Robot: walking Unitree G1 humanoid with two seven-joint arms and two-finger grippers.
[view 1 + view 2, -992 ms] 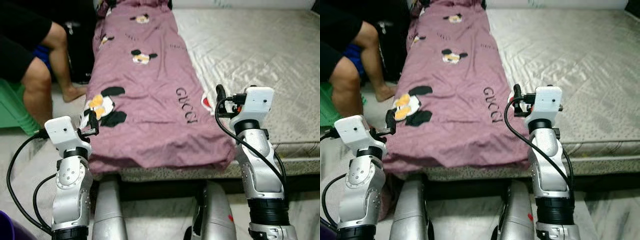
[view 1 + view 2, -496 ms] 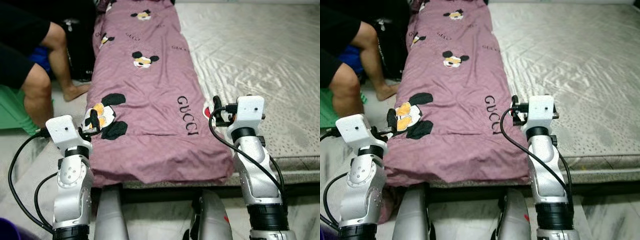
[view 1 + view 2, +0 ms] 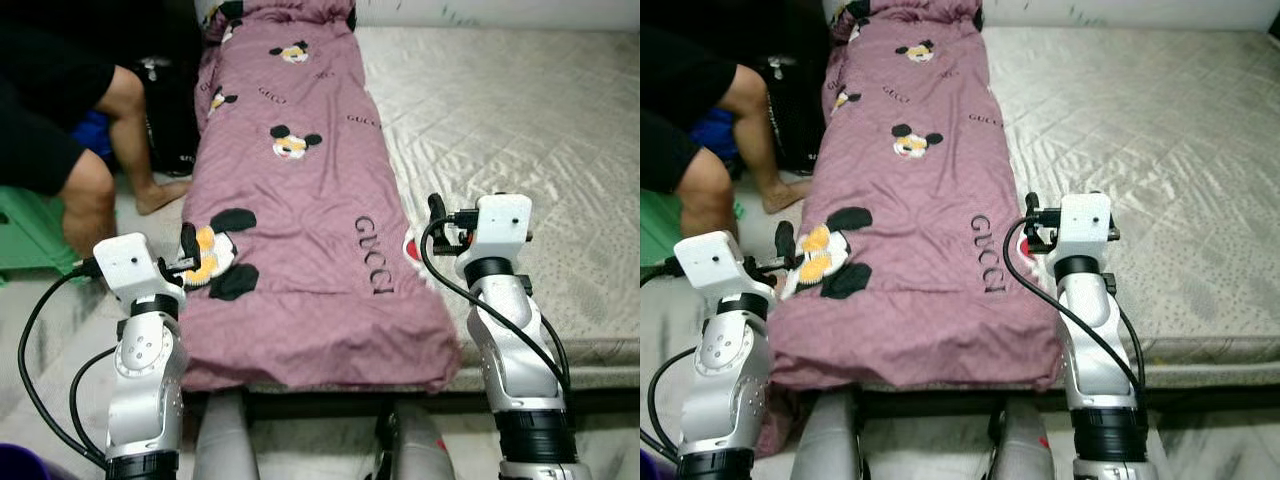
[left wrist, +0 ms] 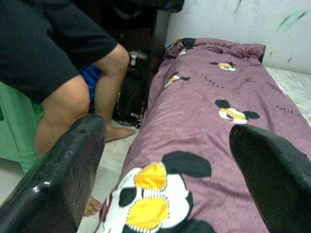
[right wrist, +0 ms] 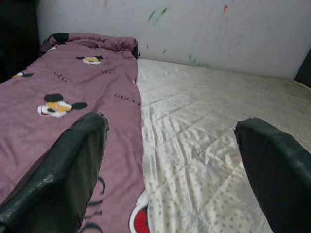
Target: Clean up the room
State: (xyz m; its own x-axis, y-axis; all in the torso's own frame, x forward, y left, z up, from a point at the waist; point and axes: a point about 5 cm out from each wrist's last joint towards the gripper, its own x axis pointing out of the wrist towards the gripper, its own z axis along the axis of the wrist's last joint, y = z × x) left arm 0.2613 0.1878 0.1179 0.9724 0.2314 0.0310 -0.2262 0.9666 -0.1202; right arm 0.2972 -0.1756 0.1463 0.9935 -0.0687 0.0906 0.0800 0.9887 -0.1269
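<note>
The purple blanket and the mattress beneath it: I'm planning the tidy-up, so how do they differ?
The purple blanket is printed with cartoon mice and lettering; the mattress is plain pale grey and quilted. The blanket is a narrow folded strip along the robot's left side; the mattress spreads wide to the right. Both lie flat, and both tools hover open at the near end.

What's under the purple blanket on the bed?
The purple blanket lies on the grey mattress, bare to its right. Whatever else is beneath is covered and cannot be seen.
</note>
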